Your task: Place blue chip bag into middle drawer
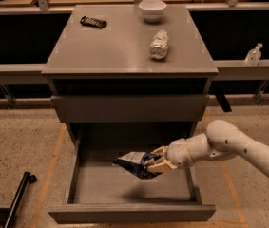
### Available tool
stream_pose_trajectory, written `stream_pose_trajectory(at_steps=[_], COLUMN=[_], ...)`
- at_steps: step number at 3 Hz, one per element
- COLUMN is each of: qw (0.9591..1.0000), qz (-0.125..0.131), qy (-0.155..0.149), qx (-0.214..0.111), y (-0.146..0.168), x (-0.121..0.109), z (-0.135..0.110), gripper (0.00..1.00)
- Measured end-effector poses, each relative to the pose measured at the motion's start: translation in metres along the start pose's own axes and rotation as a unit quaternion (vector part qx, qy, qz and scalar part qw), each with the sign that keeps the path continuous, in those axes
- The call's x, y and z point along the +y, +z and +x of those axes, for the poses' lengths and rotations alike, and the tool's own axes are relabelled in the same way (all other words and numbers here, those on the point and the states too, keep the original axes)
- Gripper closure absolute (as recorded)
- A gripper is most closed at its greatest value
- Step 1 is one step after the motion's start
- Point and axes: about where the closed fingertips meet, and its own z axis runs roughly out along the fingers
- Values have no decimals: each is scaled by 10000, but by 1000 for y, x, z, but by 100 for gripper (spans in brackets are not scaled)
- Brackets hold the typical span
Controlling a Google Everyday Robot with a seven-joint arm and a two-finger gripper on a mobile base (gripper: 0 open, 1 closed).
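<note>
Late in the placing step, judging from the layout: holding the bag inside the open drawer, not yet letting go. Reaching in from the right with the arm, tool low in the drawer's mouth, toward its right side and below the shut upper drawer front.

Pinching the bag's right end with the tool, closed down on the crinkled foil, fingers pressed against it above and below. Sticking out leftward from the grip, pale end foremost, tilted a little. Hanging clear of the drawer floor, to go by the shadow on the grey bottom beneath. Touching neither side wall nor front.

Next, probably: lowering a little until close to or resting on the floor, then spreading the tool and drawing back up and to the right, without snagging the foil or knocking the upper front. Little call for sideways correction, being well within the walls. Worth watching: light, crinkly stuff, likely to cling to a finger or slide on release.

Sitting untouched on the table: bowl, can on its side, black packet.
</note>
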Motion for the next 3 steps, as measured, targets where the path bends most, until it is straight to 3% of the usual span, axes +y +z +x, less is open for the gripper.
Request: stream_pose_trajectory(at_steps=[3], qw=[9968], qz=[504], qy=[531], qx=[-332], y=[20], x=[-24], z=[81], gripper=[100])
